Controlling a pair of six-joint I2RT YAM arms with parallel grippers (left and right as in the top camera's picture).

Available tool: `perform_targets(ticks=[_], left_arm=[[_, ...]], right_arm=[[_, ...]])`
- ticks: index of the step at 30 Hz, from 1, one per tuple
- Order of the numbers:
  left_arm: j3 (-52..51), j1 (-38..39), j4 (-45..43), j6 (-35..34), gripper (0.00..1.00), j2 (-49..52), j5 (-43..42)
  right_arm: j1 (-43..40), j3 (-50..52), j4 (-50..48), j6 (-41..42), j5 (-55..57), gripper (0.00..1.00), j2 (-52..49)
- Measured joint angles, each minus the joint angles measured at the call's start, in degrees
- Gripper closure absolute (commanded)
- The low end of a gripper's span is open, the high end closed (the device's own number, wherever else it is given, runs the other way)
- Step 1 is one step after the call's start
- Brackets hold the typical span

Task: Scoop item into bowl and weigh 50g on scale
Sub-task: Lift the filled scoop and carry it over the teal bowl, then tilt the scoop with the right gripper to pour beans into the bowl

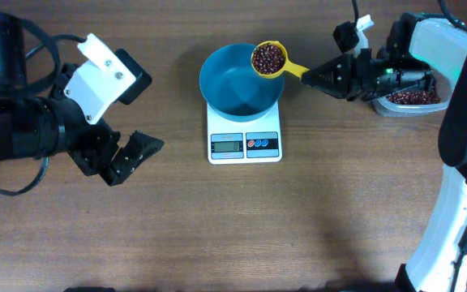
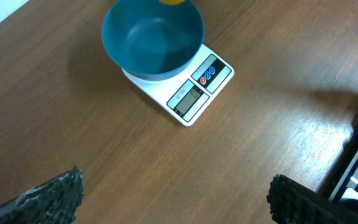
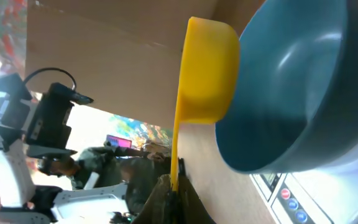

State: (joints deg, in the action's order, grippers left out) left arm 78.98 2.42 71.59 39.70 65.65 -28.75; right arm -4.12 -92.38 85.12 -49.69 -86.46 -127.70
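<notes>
We see black left arm (image 1: 23,134), white wrist plate (image 1: 96,81), black cables (image 1: 55,39); right arm (image 1: 448,219) white, right gripper (image 1: 309,77) black.

The deep round plastic bowl (image 1: 240,79) is plain blue. The square scale (image 1: 244,138) under it is white, with a grey display and red and blue buttons. Just ahead of the black right claw (image 1: 308,76), the yellow plastic scoop (image 1: 274,61) carries dark red-brown beans (image 1: 267,57). The wooden table (image 1: 339,203) shows brown grain.
</notes>
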Motion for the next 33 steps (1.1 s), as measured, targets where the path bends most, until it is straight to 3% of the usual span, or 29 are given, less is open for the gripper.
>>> perform_targets(ticks=[26, 33], left_arm=[[0.00, 0.00, 0.00, 0.00, 0.01, 0.00, 0.00], [0.00, 0.00, 0.00, 0.00, 0.01, 0.00, 0.00]], right_arm=[[2.82, 0.04, -21.92, 1.55, 7.54, 0.96, 0.00], [2.82, -5.22, -21.81, 2.38, 15.28, 0.96, 0.00]])
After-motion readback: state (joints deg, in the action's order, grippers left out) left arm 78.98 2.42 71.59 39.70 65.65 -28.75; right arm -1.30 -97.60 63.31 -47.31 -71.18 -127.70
